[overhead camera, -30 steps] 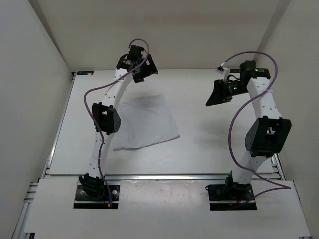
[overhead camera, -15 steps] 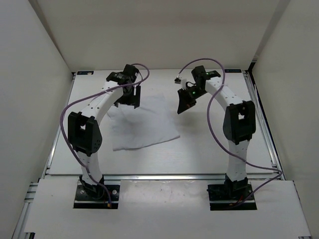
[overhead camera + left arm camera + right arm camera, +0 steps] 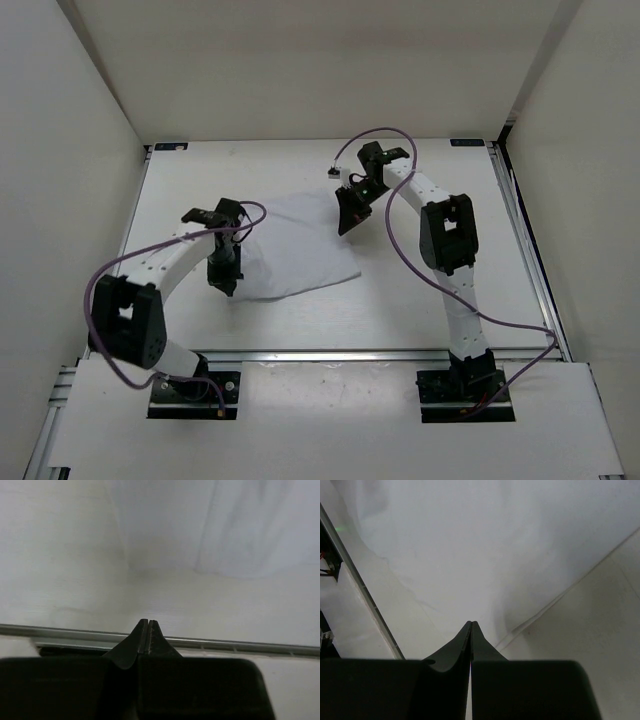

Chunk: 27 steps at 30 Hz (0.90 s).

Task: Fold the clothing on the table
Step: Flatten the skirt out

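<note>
Top view: a white cloth [image 3: 295, 245] lies flat on the desk [image 3: 450, 250], left of centre. It is close to square, with no clear long axis, and is turned slightly so that its near-left corner sits closest to the arm bases. The left claw [image 3: 222, 283] points down at that near-left corner. The right claw [image 3: 347, 222] is at the opposite side, on the far-right edge. The two claws stand at diagonally opposite parts of the cloth, each arm nearest its own side.

Left wrist view: the left claw [image 3: 149, 623] is closed, its tips pressed together with no fabric seen between them. The cloth [image 3: 210, 525] fills the top of the view, ahead of the tips, with bare desk [image 3: 65, 580] between. A metal rail [image 3: 250, 646] crosses behind the tips.

Right wrist view: the right claw [image 3: 471, 625] is also closed, tips together. The cloth [image 3: 470, 545] spreads ahead. Its edge runs diagonally just right of the tips, with bare desk [image 3: 590, 630] beyond. Whether fabric is pinched cannot be told.

Judgement: a fold would likely bring one held corner across towards the other, provided the claws have fabric.
</note>
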Available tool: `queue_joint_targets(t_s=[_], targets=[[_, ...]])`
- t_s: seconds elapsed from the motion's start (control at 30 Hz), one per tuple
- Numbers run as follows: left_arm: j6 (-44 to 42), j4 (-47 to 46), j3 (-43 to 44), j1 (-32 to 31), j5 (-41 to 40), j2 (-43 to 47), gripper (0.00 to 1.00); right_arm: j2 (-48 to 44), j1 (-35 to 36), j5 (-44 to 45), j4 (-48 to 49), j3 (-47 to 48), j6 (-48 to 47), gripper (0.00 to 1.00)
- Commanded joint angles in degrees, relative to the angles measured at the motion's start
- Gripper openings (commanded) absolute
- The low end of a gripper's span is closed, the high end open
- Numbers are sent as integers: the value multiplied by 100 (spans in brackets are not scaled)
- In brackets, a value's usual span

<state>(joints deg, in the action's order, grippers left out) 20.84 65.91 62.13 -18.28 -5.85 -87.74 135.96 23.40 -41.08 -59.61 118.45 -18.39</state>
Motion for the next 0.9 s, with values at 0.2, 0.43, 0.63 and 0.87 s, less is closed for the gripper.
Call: queue_joint_targets(t_s=[0.2,0.43,0.63,0.87], targets=[[448,-2134,-1071,185,1481,935,0,273,-90,12,-243,178,-234,0],[885,-3654,-423,27,1990,242,0,273,-116,-67,-516,-129,-428,0],[764,-3076,825,-377,1210,-909,0,299,7,56,-393,-68,-411,0],[509,-1996,1398,-378,-160,-1631,0,422,218,21,-340,72,-349,0]])
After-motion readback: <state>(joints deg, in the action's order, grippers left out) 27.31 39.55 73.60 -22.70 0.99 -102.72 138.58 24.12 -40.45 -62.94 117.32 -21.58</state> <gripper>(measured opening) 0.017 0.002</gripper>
